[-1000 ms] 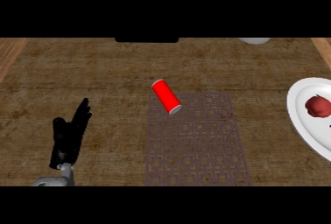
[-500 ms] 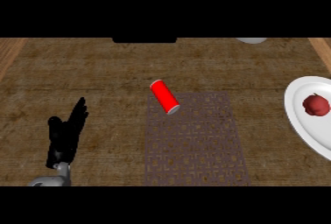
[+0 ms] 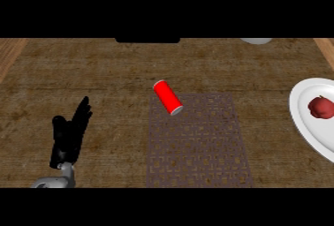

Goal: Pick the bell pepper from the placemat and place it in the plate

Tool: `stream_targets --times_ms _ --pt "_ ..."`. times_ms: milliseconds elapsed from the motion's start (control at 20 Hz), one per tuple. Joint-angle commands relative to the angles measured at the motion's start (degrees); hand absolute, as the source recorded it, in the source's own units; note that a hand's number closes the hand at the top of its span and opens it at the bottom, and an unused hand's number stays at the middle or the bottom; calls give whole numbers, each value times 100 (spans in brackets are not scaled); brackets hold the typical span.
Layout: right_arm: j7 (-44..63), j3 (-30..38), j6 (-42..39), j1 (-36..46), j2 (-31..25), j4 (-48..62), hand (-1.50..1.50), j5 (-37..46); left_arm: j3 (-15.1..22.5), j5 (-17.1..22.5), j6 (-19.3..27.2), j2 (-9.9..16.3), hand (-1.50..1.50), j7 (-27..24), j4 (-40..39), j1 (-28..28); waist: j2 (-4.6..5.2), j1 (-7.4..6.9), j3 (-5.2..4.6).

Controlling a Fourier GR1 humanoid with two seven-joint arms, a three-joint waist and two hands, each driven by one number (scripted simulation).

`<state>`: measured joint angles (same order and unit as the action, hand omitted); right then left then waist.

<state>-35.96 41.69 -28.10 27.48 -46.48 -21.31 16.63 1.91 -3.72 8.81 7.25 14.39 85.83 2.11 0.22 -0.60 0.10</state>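
While the bell pepper lies on the plate: the scene reads as follows.
Bell pepper [image 3: 320, 107]: dark red, on the white plate [image 3: 304, 119] at the right edge, well apart from the placemat [image 3: 199, 145].
Red cylinder [image 3: 168, 97]: on its side, lower end over the placemat's upper left corner.
Left hand [image 3: 69, 137]: lower left, fingers straight and together, holding nothing, resting.
Right hand: out of view.

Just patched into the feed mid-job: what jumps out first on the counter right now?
The bright red cylinder stands out most, lying tilted across the top left corner of the dark placemat at the counter's centre. At the right edge, the dark red bell pepper already sits on the white plate. The left robot hand rests open at lower left, fingers up; the right one is out of view.
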Motion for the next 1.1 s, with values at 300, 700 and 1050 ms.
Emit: stream_targets --times_ms 300,700,1050 --pt "-425 -366 200 131 -115 278 -150 -64 6 -18 -147 -20 0 -224 185 -432 -5 -30 -1" --pt "-583 -669 1018 110 129 678 -150 102 -98 -74 -76 -170 0 -91 -389 276 13 -27 3" --pt "-1269 -594 989 -545 -155 935 -150 -8 -230 -48 -159 -48 0 -252 -254 109 19 -16 9"
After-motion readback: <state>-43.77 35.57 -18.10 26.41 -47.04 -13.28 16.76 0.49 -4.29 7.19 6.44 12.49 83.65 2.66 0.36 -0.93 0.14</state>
